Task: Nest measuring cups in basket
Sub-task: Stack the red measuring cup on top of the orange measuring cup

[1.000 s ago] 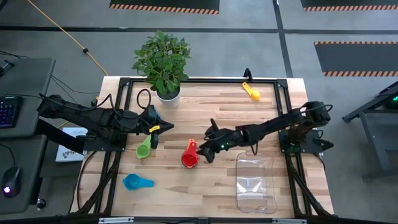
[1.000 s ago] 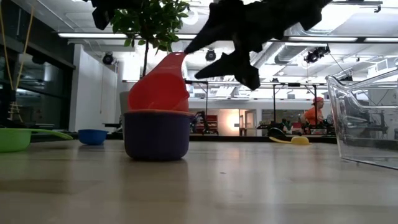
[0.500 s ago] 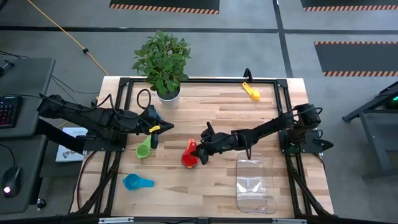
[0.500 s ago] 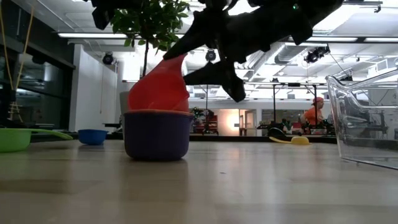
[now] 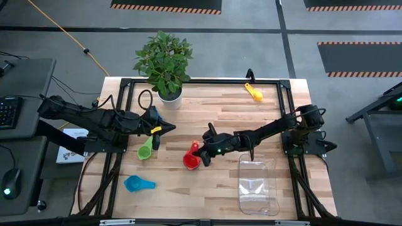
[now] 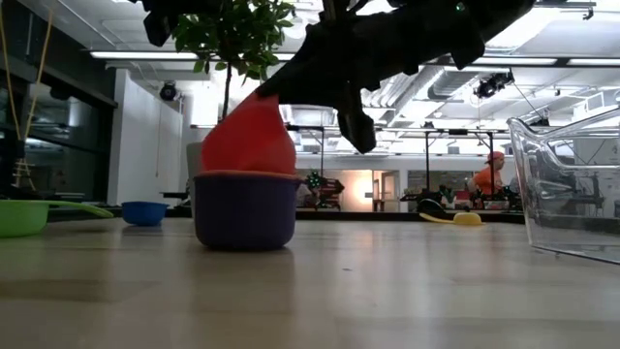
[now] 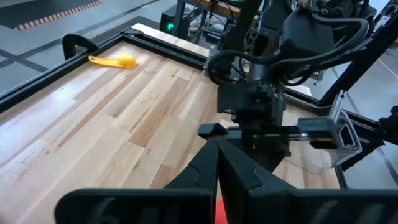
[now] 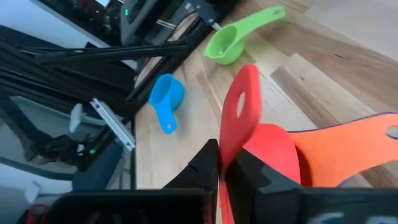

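Three cups sit stacked mid-table: red cup [image 5: 191, 158] nested in the dark blue cup [image 6: 244, 209], w/ an orange cup [image 8: 348, 146] handle showing beside the red one in my right wrist view. My right gripper [image 5: 202, 152] is at that stack, fingers [image 8: 208, 163] clenched on the red cup's handle. That handle stands up off the stack, tilted; its long axis runs roughly toward the table's far edge in the high view.

Around it: green cup [image 5: 146, 150] lies just left of the stack, near my left gripper [image 5: 164, 129], handle pointing up toward that gripper. Left fingers are pressed together, nothing btwn them; arm parked at the table's left side. Light blue cup [image 5: 137, 184] is nearer the front left, handle pointing right. Yellow cup [image 5: 254, 93] is well apart at the far right, handle toward the far-left.

Basket [image 5: 258, 185] sits front right, clear, long axis front-to-back, just beside my right arm's forearm. Potted plant [image 5: 164, 61] in its white pot stands at the far edge of the table [image 5: 220, 113], left of center. Nothing lies btwn stack and basket. A person in orange [image 6: 487, 175] shows far back in the room.
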